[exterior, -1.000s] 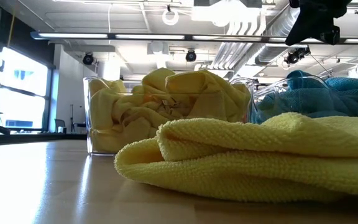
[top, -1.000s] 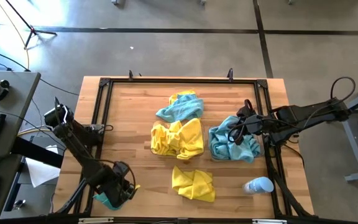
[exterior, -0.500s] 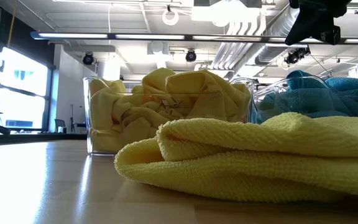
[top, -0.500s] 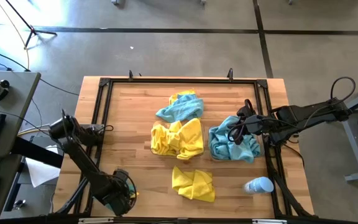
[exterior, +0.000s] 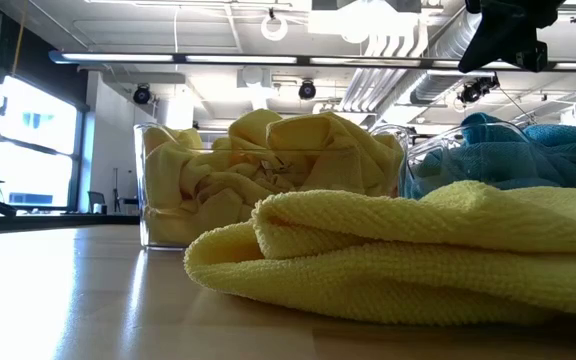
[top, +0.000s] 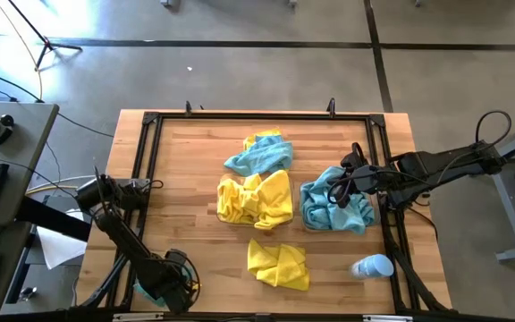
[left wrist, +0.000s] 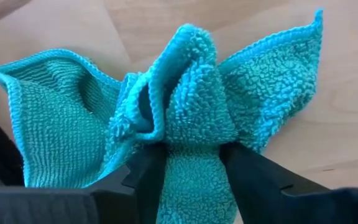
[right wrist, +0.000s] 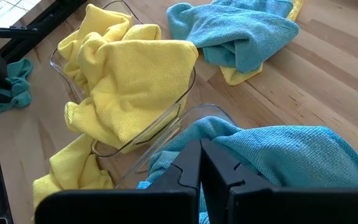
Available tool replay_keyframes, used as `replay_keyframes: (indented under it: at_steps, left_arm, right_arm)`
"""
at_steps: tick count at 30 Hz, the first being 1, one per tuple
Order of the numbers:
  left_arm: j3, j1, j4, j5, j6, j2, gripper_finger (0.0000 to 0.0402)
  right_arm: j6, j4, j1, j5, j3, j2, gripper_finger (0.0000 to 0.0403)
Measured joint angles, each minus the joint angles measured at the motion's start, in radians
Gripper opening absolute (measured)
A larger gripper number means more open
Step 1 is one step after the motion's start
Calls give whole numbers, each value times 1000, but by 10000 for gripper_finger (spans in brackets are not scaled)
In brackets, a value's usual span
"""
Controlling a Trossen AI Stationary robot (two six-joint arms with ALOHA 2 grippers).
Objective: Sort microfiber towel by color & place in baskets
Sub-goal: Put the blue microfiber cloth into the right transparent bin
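My left gripper points down at the table's near left corner, closing on a teal microfiber towel whose spread corners lie on the wood. My right gripper hangs shut above the right basket, touching nothing. That clear basket holds teal towels. The clear basket beside it holds yellow towels. A loose yellow towel lies near the front. A teal towel lies over a yellow one farther back. My left gripper is closing on a raised, bunched fold in the middle of the teal towel between its two fingers. The fingers come from above, pointing down. Several layers fill the gap. The towel's corners rest slack on the table.
A white and light-blue bottle lies on its side at the near right. A black metal frame runs round the tabletop. Bare wood stretches between the left frame rail and the baskets.
My left gripper has gone down toward the tabletop and a little toward the near edge. The teal towel that showed beside it in the high view is now mostly hidden beneath it.
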Motion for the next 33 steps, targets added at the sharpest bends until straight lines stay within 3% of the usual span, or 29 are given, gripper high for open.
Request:
replay_keyframes:
  at_steps: [5, 9, 15, 21, 29, 33]
  left_arm:
    - [-2, 21, 6, -9, 16, -19, 92]
    - [-5, 28, -15, -95, 27, -66, 14]
    - [-2, 44, -104, -197, 81, -225, 4]
    - [61, 104, -179, -425, 264, -414, 1]
    - [190, 247, -208, -602, 647, -570, 1]
    - [276, 375, -204, -627, 867, -592, 0]
  right_arm:
    - [-4, 0, 0, 15, 0, 0, 0]
    - [-4, 0, 0, 60, 0, 0, 0]
    - [-1, 1, 0, 107, 0, 0, 0]
    - [-79, 64, 0, 108, 0, 7, 1]
    - [-336, 463, 2, 75, 0, 77, 35]
    - [-449, 680, 2, 39, 3, 165, 73]
